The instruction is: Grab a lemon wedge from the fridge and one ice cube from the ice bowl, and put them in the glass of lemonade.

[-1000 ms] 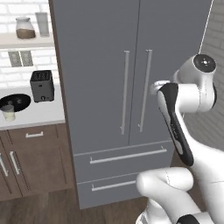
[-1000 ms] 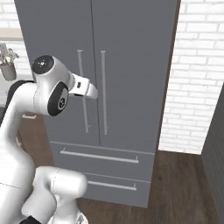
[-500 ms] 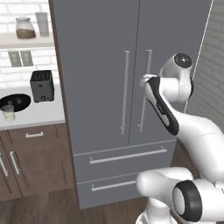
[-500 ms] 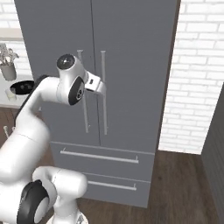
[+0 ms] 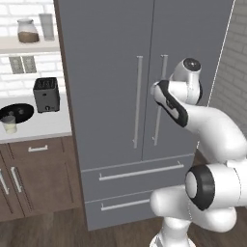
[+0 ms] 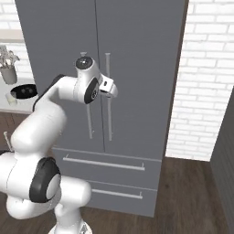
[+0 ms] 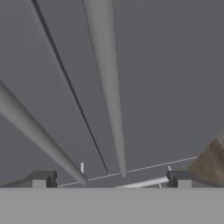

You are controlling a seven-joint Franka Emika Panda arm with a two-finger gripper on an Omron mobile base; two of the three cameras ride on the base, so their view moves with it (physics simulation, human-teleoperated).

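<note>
Fridge (image 5: 111,72) fills centre of left base view, both doors shut, two pale bar handles (image 5: 139,101) flanking centre seam. Gripper (image 7: 111,177) at bottom edge of hand view, jaws wide apart, nothing between them, close to door face with right-door handle (image 7: 107,87) running up mid-frame. Ice bowl (image 5: 16,112) at left edge on white counter (image 5: 48,126), glass of lemonade (image 5: 9,124) just in front, toaster (image 5: 46,94) to bowl's right.
</note>
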